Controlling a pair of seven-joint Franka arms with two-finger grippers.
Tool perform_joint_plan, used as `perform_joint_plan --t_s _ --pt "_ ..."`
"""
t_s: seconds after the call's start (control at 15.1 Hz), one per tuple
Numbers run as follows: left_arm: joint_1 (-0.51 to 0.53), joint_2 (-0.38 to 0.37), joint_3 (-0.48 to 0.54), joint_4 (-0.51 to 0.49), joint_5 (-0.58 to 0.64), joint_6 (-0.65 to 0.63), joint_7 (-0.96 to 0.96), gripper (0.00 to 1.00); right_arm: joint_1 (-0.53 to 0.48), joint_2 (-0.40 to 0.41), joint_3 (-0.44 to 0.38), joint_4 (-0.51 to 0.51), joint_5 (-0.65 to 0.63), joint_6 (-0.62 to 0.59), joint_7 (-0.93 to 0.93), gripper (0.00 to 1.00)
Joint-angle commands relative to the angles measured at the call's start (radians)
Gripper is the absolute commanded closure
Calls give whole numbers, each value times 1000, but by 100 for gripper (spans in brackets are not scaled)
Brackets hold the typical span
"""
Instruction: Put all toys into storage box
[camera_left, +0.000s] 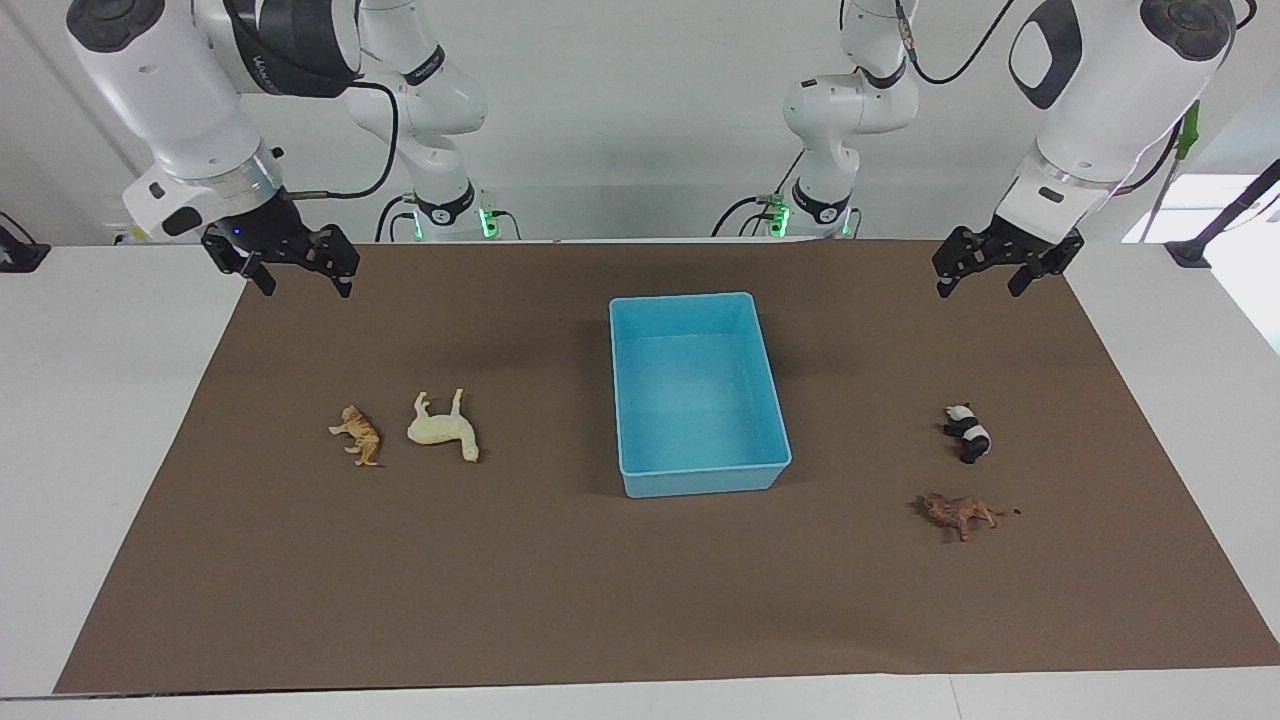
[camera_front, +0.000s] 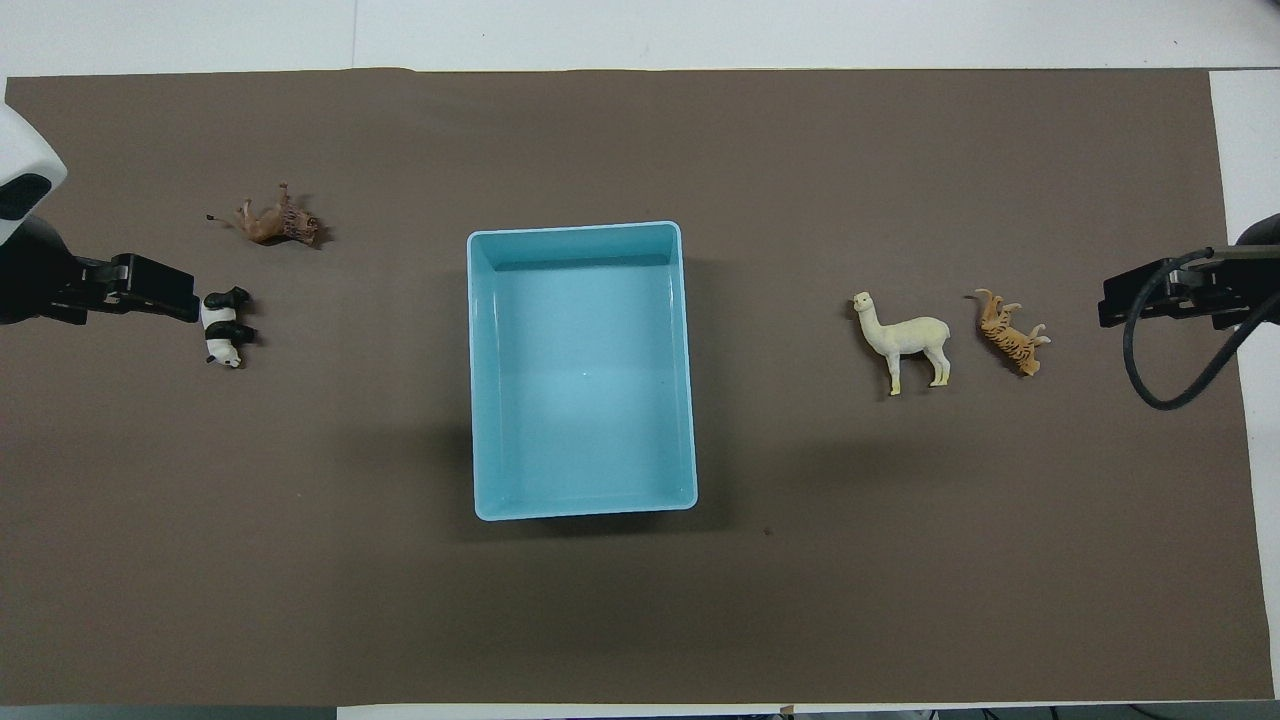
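The light blue storage box (camera_left: 700, 482) stands empty in the middle of the mat; it also shows in the overhead view (camera_front: 583, 512). The panda (camera_left: 968, 432) (camera_front: 225, 327) and the brown lion (camera_left: 960, 514) (camera_front: 275, 222) lie toward the left arm's end, the lion farther from the robots. The cream-yellow animal (camera_left: 443, 428) (camera_front: 905, 340) and the orange tiger (camera_left: 360, 435) (camera_front: 1010, 332) lie on their sides toward the right arm's end. My left gripper (camera_left: 982, 288) (camera_front: 185, 300) and my right gripper (camera_left: 305, 287) (camera_front: 1105, 305) hang open and empty, raised over the mat's ends.
A brown mat (camera_left: 640, 600) covers most of the white table (camera_left: 90, 400). A black cable (camera_front: 1160, 370) loops from the right arm's wrist. Bare mat lies all around the box.
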Motion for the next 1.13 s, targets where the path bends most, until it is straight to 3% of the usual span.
perform_joint_plan --t_s 0.0,0.4,0.66,0.86,1.06 --pt "12 -22 2 -26 15 5 5 0 -15 -6 10 -3 -10 -13 -27 0" --pt "13 -28 2 -32 15 1 1 0 -15 -6 10 -3 -10 -13 -27 0" --pt "35 -48 2 -69 15 -1 -101 0 -15 -6 10 -1 -10 -13 -27 0" --pt "41 -86 2 -197 15 173 -119 0 -15 -6 10 -3 -10 -13 -27 0" --pt "42 -67 2 -264 15 310 -217 0 -15 -6 10 -3 -10 -13 -27 0"
